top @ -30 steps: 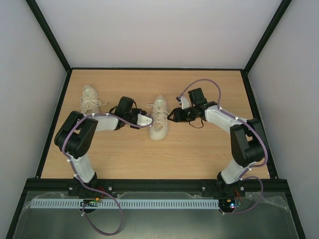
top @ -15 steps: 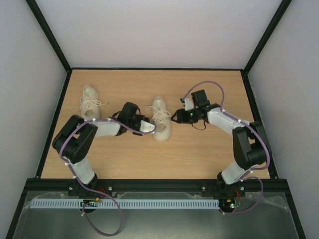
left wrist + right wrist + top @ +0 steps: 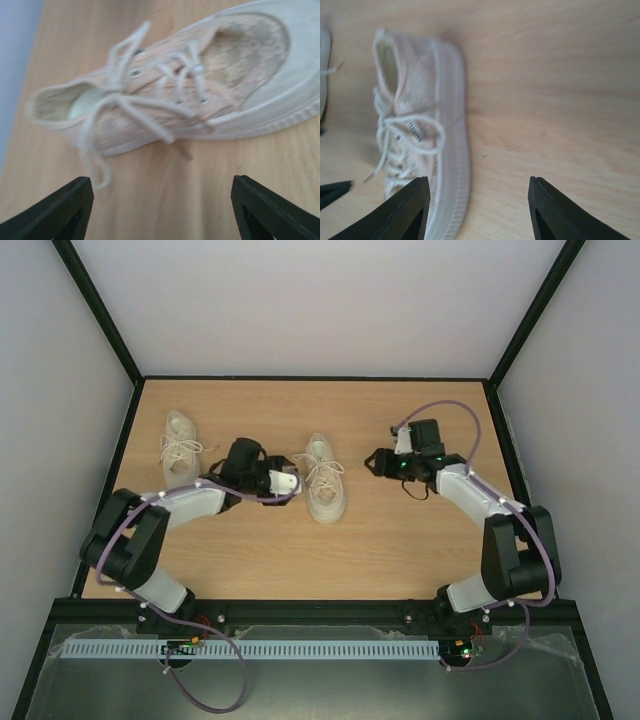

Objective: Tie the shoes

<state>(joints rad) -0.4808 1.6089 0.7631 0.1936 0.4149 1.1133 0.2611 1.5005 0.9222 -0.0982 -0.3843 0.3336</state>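
Note:
Two cream-white shoes lie on the wooden table. One shoe (image 3: 180,443) sits at the far left with its laces knotted. The other shoe (image 3: 325,485) lies in the middle between both arms. My left gripper (image 3: 296,484) is just left of it, open and empty. In the left wrist view the middle shoe (image 3: 240,75) fills the upper frame, its laces (image 3: 150,97) gathered in a loose knot with ends trailing; my left gripper (image 3: 160,210) stands apart from them. My right gripper (image 3: 372,462) hovers to the right, open. In the right wrist view my right gripper (image 3: 477,205) holds nothing beside the shoe (image 3: 427,125).
The table (image 3: 400,550) has a black raised frame (image 3: 110,480) on the left and right sides and grey walls around it. A purple cable (image 3: 450,410) loops over the right arm. The tip of the left finger (image 3: 332,192) shows at the right wrist view's left edge.
Both grippers have opened and let go of the laces. The left gripper drew back a little to the left; the right one pulled away to the right, leaving a gap to the shoe.

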